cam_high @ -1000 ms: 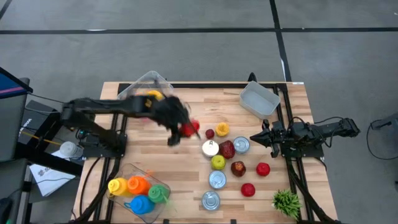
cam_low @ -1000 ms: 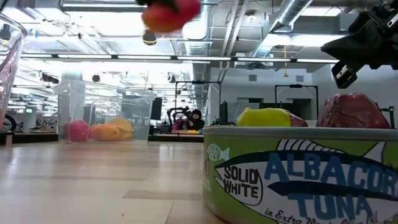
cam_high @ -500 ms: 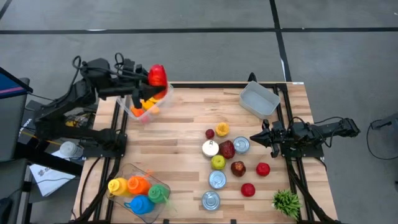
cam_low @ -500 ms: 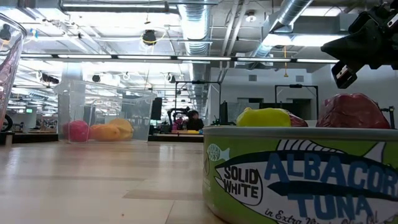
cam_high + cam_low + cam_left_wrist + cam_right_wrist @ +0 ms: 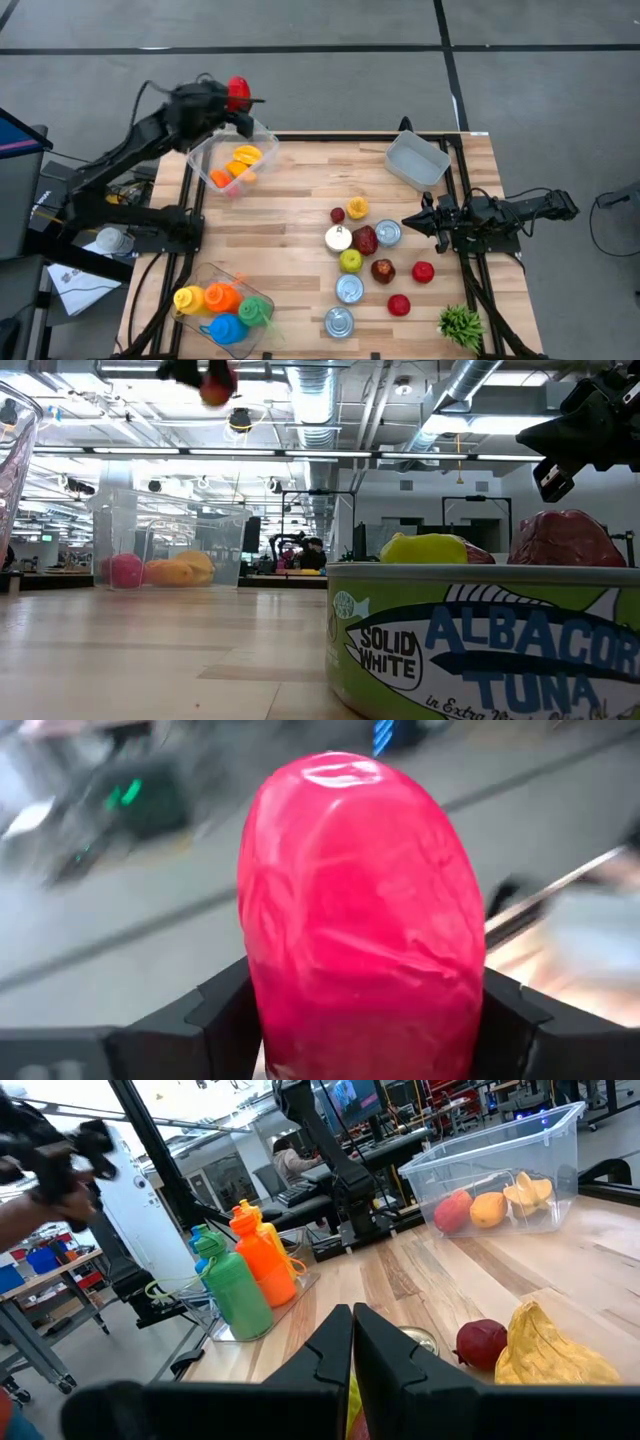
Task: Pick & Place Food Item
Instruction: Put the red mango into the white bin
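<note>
While raised at upper left of the high view, left end effector clamps a glossy red oblong fruit — beside the clear plastic bin; right end effector closed, empty.

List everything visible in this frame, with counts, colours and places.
Clear bin: 1, table's far left corner, holding orange and yellow food.
Red food item: 1, in left gripper, beyond the bin's far edge.
Empty grey bin: 1, far right.
Cans: 4, silver, centre.
Loose food: 7, red, dark red, yellow, centre.
Bottles: 4, yellow, orange, blue, green, clear tray, near left.
Plant: 1, green, near right.
Left gripper: holding.
Right gripper: shut, right edge.
</note>
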You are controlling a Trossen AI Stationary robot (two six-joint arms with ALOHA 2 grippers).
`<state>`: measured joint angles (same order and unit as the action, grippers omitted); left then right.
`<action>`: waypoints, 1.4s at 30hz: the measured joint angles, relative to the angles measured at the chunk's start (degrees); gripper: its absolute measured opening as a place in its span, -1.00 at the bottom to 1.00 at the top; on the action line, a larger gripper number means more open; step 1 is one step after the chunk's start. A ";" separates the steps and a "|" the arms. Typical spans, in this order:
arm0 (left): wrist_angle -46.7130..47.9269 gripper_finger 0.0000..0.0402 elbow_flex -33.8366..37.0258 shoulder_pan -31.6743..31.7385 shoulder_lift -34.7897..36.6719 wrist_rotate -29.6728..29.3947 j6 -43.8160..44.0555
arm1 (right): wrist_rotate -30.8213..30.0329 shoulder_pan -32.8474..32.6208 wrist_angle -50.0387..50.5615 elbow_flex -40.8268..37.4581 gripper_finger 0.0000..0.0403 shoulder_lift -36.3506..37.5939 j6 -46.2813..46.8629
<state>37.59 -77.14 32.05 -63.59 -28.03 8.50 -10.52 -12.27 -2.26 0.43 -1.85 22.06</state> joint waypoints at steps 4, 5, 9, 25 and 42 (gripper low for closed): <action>8.34 0.20 0.60 6.61 -6.04 0.49 -0.15 | 0.01 0.00 0.00 0.00 -0.95 0.00 0.00; 9.40 0.21 1.13 8.15 -7.41 1.52 -1.01 | -0.01 0.01 0.00 0.00 -0.95 -0.02 0.00; 11.27 0.22 4.40 14.91 -11.92 11.58 -1.95 | 0.00 0.00 0.01 0.00 -0.95 0.00 0.01; 11.76 0.20 12.33 18.90 -16.41 21.00 -5.16 | -0.01 0.01 0.02 0.00 -0.95 0.00 0.00; 7.94 0.24 17.70 16.33 -16.41 29.91 -9.70 | 0.01 0.00 0.02 0.00 -0.95 0.00 0.02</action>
<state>45.53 -59.44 48.38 -80.01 1.88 -1.20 -10.51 -12.27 -2.24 0.43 -1.85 22.08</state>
